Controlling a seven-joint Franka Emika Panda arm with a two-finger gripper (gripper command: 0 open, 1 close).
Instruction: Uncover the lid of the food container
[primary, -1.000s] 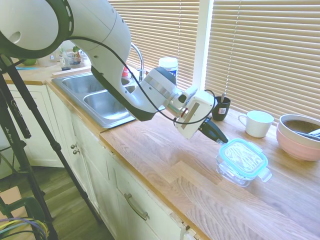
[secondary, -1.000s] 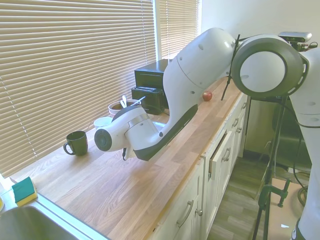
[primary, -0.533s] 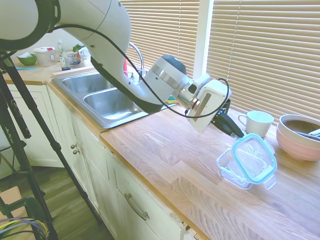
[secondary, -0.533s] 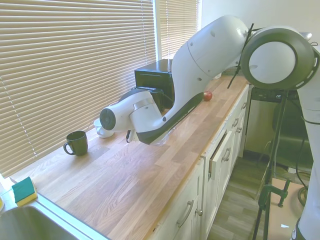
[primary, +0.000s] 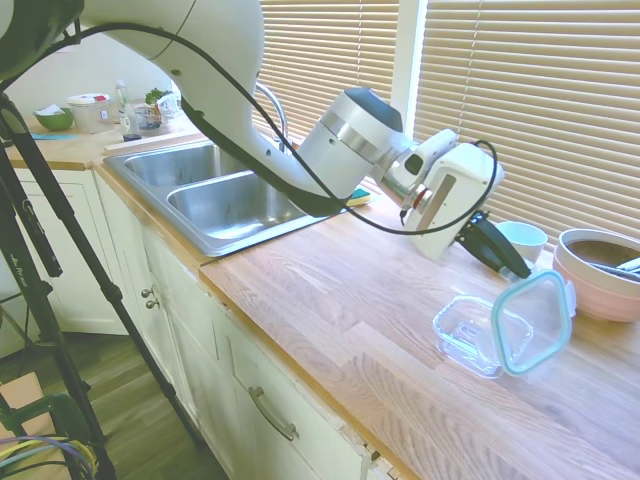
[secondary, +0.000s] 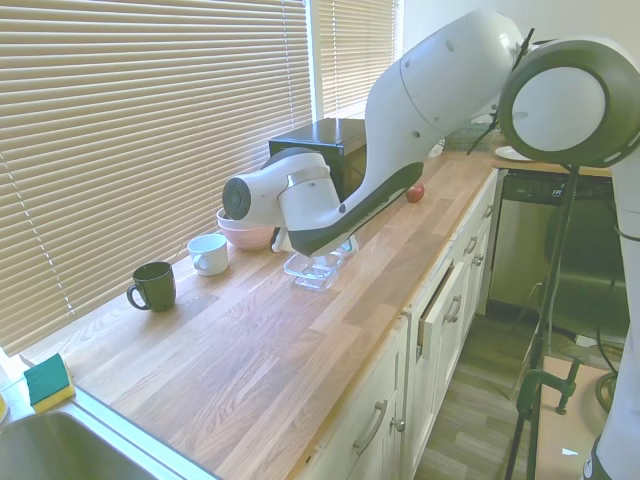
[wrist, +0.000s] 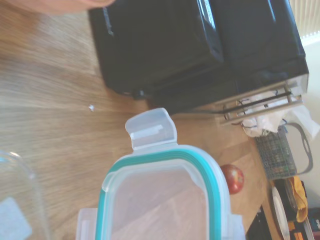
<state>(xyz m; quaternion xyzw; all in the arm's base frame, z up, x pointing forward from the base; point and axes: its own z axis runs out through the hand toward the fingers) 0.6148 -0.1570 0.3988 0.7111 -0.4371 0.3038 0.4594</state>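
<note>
So, hidden: gripper fingertips are blurring into the lid's upper edge in the first exterior view; the arm is blocking them entirely in the second exterior view.
Claw: looking clenched on the lid's top edge; the finger gap itself is too small to make out.
Lid: clear panel, teal rim, clear snap tabs; hanging tilted almost on edge, off the dish, its lower edge sitting near the container's 3 o'clock side.
Lid close-up: the wrist view is showing the lid with one tab pointing toward the black appliance; the lower part is running out of frame.
Food container: clear low-walled glass dish, open, sitting on the wooden countertop around the middle of its depth.
Container, other side: the second exterior view is showing the dish partly covered by the arm.
Nearby: white cup at 12 o'clock of the dish, half hidden behind the gripper; pink bowl at 2 o'clock, cut off by the frame.
Further: dark mug, black appliance, red apple, sponge, sink.
Obstruction: nothing is lying between the dish and the lid.
</note>
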